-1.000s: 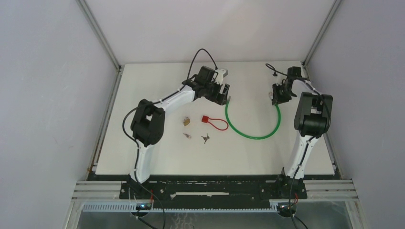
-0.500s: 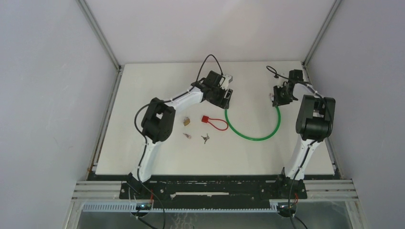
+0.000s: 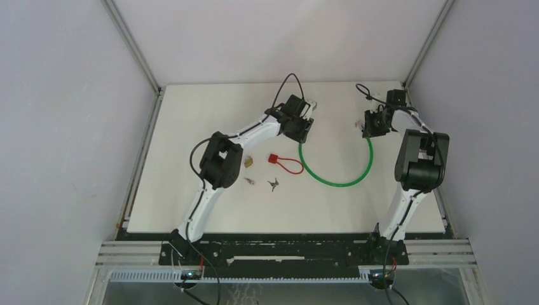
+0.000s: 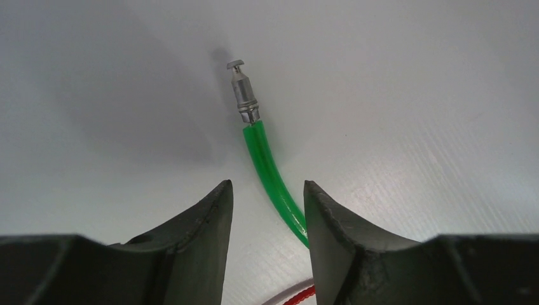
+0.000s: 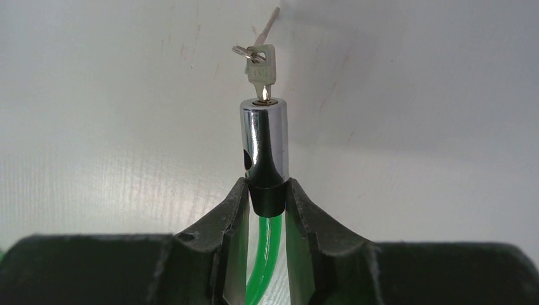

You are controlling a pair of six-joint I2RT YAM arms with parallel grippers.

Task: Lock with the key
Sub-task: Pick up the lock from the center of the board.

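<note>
A green cable lock [image 3: 337,183] lies in a loop on the white table. My right gripper [image 3: 370,127] is shut on the black collar of its chrome lock cylinder [image 5: 264,136]. In the right wrist view the fingers of that gripper [image 5: 267,183] pinch the collar, and a key [image 5: 262,67] with a small ring sits in the cylinder's end. My left gripper [image 3: 304,126] hovers over the cable's free end. In the left wrist view the gripper [image 4: 267,185] straddles the green cable [image 4: 264,159] with a gap. The cable brushes the right finger [image 4: 330,222]. The metal pin [image 4: 245,95] points away.
A red padlock with a red wire shackle [image 3: 283,161] lies just left of the green loop. A small brass padlock [image 3: 248,162] and two loose key bunches [image 3: 273,185] [image 3: 248,181] sit nearer the left arm. Grey walls enclose the table.
My left arm has swung right and stretched out over the cable's free end, and its jaws have narrowed around the cable. The right gripper has barely shifted, still holding the cylinder.
</note>
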